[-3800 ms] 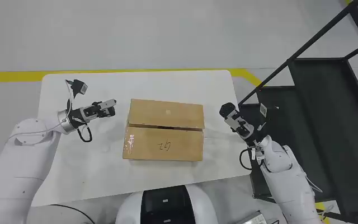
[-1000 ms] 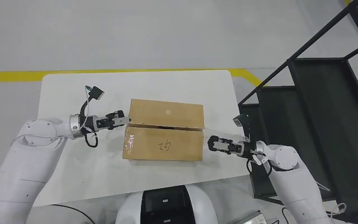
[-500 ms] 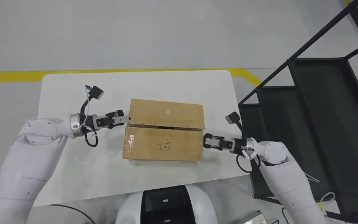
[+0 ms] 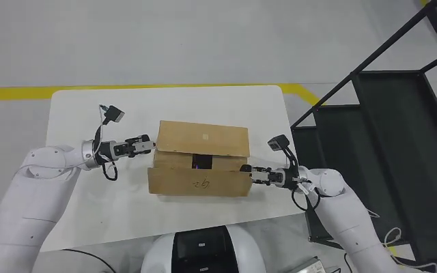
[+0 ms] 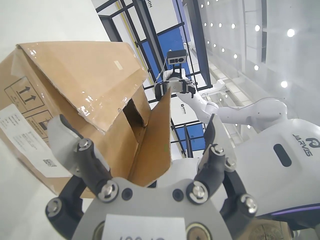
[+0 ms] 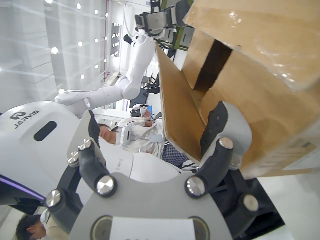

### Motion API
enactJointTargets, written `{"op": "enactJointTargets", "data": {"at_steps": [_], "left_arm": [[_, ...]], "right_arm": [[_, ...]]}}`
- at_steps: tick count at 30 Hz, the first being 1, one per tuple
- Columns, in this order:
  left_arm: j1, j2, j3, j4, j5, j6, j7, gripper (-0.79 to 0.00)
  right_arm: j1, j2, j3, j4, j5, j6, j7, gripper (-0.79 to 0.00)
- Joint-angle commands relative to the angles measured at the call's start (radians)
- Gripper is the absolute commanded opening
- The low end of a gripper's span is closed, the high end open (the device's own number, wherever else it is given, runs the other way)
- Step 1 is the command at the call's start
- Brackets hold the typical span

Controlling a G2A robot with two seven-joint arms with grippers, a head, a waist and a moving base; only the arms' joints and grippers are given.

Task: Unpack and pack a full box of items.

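Note:
A brown cardboard box [image 4: 205, 140] lies in the middle of the white table [image 4: 89, 205]. Its far top flap [image 5: 82, 76] lies flat. The near flap [image 4: 198, 183] is tilted up, leaving a dark gap [image 4: 201, 162] along the seam. My left gripper [image 4: 147, 145] is at the box's left end, open, clear of the near flap's edge [image 5: 160, 131]. At the right end sits my right gripper [image 4: 256, 176], also open, with the same flap [image 6: 180, 106] between its fingers [image 6: 220, 123]. A bit of something purple-blue inside the box shows through the gap.
A black metal rack [image 4: 382, 123] stands close off the table's right edge, beside my right arm. Bare table lies to the left of the box, behind it and in front of it. A yellow floor line [image 4: 41, 91] runs behind the table.
Both grippers have closed in on the box's ends. In the last half second the near flap has swung up from flat, opening a gap at the seam.

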State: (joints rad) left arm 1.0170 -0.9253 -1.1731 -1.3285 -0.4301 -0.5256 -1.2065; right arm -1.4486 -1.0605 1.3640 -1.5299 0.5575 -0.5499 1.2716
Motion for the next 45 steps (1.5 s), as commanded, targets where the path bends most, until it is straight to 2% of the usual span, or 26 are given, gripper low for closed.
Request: {"op": "enactJointTargets", "data": {"at_steps": [1, 8, 15, 21, 24, 27, 33, 37, 45], "left_arm": [[0.003, 0.000, 0.000, 0.003, -0.006, -0.001, -0.005, 0.000], [0.002, -0.004, 0.014, 0.018, -0.027, 0.004, -0.028, 0.000], [-0.001, -0.010, 0.027, 0.036, -0.064, 0.004, -0.050, 0.000], [-0.024, -0.023, 0.059, 0.062, -0.099, -0.014, -0.062, 0.000], [-0.054, -0.034, 0.086, 0.098, -0.095, -0.018, -0.048, 0.000], [-0.080, -0.050, 0.112, 0.132, -0.157, -0.042, -0.046, 0.000], [-0.126, -0.072, 0.154, 0.133, -0.267, -0.053, -0.036, 0.000], [-0.170, -0.078, 0.175, 0.157, -0.258, -0.048, -0.040, 0.000], [-0.311, -0.113, 0.251, 0.230, -0.270, -0.048, -0.040, 0.000]], "right_arm": [[-0.022, 0.009, 0.001, -0.056, 0.009, 0.019, 0.018, 0.000], [-0.117, 0.040, -0.018, -0.171, -0.099, 0.059, 0.058, 0.000], [-0.140, 0.050, -0.092, -0.150, -0.247, 0.029, 0.027, 0.000], [-0.128, 0.051, -0.123, -0.128, -0.272, 0.022, 0.014, 0.000], [-0.123, 0.053, -0.129, -0.121, -0.273, 0.024, 0.008, 0.000], [-0.120, 0.056, -0.130, -0.121, -0.271, 0.026, 0.008, 0.000], [-0.127, 0.063, -0.128, -0.129, -0.286, 0.031, 0.004, 0.000], [-0.138, 0.068, -0.127, -0.133, -0.306, 0.035, -0.009, 0.000], [-0.158, 0.077, -0.128, -0.163, -0.370, 0.042, -0.041, 0.000]]}}
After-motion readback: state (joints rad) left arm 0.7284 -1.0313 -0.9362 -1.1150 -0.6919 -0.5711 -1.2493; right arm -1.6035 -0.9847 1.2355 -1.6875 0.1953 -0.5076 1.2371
